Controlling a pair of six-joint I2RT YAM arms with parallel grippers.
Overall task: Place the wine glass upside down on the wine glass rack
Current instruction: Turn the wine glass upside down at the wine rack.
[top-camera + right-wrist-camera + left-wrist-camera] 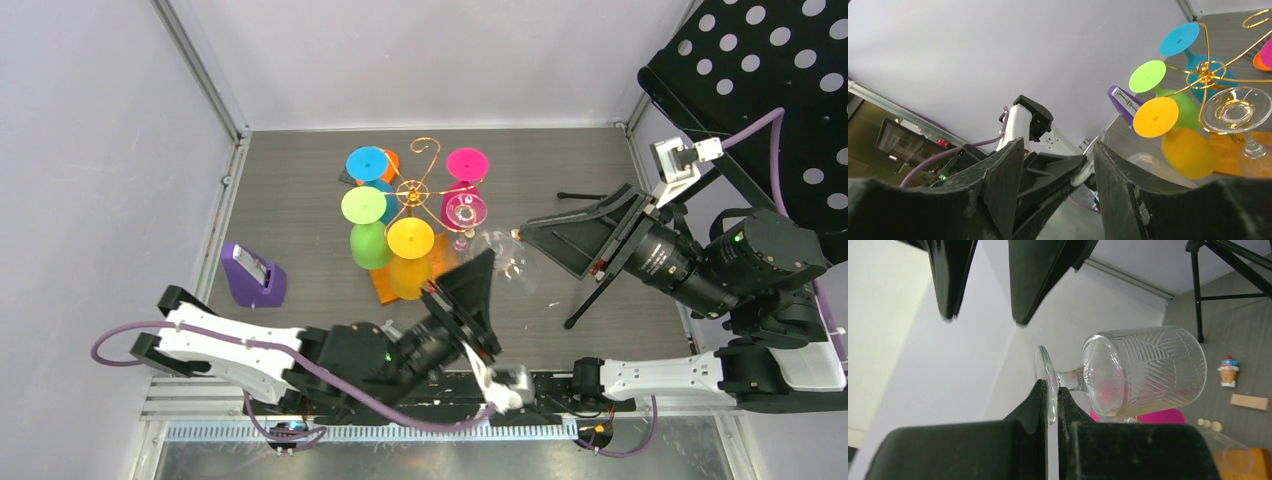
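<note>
Wine glass is held upside down, stem roughly upright, bowl mouth pointing down at the table, just right of the wine glass rack. Left arm reaches forward high, its pincer clenched on the thin foot disc. The right gripper is close by, released, holding nothing. Bowl is clear with a cut leaf pattern; rack is gold wire.

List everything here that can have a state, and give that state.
wine glass, held upside down by its foot, above the table
left gripper, shut on the wine glass
right gripper, open, holding nothing
wine glass rack, upright, with coloured glasses hung upside down
</note>
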